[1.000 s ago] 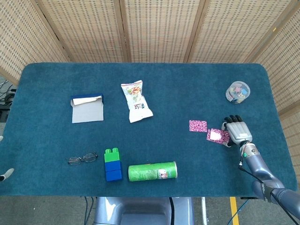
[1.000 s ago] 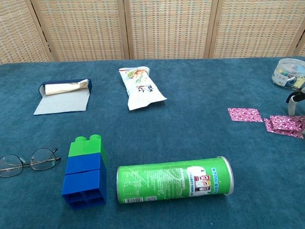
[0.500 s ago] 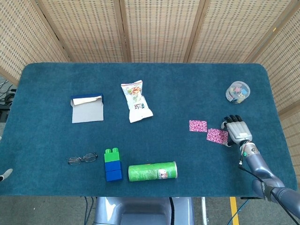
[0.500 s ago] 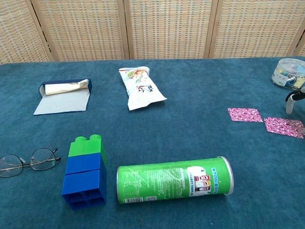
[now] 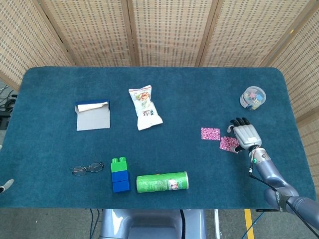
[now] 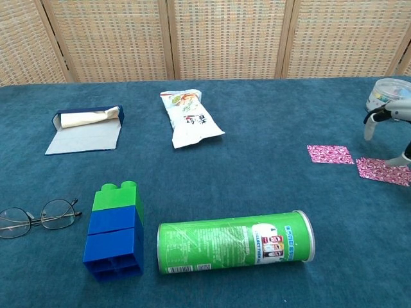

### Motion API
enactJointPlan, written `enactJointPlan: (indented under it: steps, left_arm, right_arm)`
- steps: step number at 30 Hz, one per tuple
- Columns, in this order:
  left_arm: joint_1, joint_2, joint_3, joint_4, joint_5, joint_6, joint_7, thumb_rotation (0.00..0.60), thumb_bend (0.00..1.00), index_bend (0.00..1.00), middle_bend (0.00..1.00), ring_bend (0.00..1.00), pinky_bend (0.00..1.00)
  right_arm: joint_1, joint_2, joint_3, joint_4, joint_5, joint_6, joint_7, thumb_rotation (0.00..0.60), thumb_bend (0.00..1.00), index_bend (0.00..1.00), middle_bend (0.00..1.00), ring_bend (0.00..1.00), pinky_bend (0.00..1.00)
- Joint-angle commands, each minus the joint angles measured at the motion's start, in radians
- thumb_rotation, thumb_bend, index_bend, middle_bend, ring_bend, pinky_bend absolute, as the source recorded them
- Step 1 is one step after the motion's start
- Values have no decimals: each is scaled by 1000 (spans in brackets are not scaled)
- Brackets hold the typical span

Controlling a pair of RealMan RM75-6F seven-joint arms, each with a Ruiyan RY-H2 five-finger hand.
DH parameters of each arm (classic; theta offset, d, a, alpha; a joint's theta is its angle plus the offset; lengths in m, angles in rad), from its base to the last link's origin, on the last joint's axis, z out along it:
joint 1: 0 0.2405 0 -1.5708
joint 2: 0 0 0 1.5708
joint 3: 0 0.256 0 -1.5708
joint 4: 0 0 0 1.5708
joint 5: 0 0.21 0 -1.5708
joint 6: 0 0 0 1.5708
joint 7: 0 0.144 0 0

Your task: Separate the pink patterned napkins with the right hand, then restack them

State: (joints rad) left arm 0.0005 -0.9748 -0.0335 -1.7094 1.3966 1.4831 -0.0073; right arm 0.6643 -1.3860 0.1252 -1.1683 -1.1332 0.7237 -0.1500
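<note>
Pink patterned napkins lie flat in two places on the blue cloth at the right. The left napkin [image 5: 210, 133] [image 6: 330, 154] lies alone. My right hand [image 5: 244, 135] [image 6: 397, 110] is over the right napkin [image 5: 229, 143] [image 6: 383, 171], fingers spread and holding nothing. In the chest view one fingertip [image 6: 404, 157] comes down at that napkin's far right edge; whether it touches I cannot tell. Only a small grey tip [image 5: 5, 186] shows at the left edge of the head view, perhaps of my left hand.
A clear tub of coloured clips [image 5: 252, 97] [image 6: 387, 93] stands behind the right hand. A green tube can [image 5: 162, 182], a blue-green block stack [image 5: 119, 175], glasses [image 5: 87, 169], a snack bag [image 5: 144, 107] and an open blue box [image 5: 92, 115] lie further left.
One second ago another pink napkin was held over the right napkin. It then dropped flat, and the hand has since shifted up and left over it with fingers spread.
</note>
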Motion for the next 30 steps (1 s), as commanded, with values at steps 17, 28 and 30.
enactJointPlan:
  steps: [17, 28, 30]
  left_arm:
    - [2, 6, -4, 23, 0, 2, -29, 600, 49, 103, 0, 0, 0]
    - [-1, 7, -7, 28, -3, -4, -31, 600, 49, 103, 0, 0, 0]
    - [-1, 7, -6, 29, -4, -5, -30, 600, 49, 103, 0, 0, 0]
  right_arm:
    - [129, -119, 52, 47, 106, -53, -121, 600, 260, 301, 123, 0, 0]
    - [138, -179, 39, 138, 140, -60, -135, 600, 260, 301, 123, 0, 0]
    - [136, -182, 37, 147, 141, -60, -132, 600, 260, 301, 124, 0, 0]
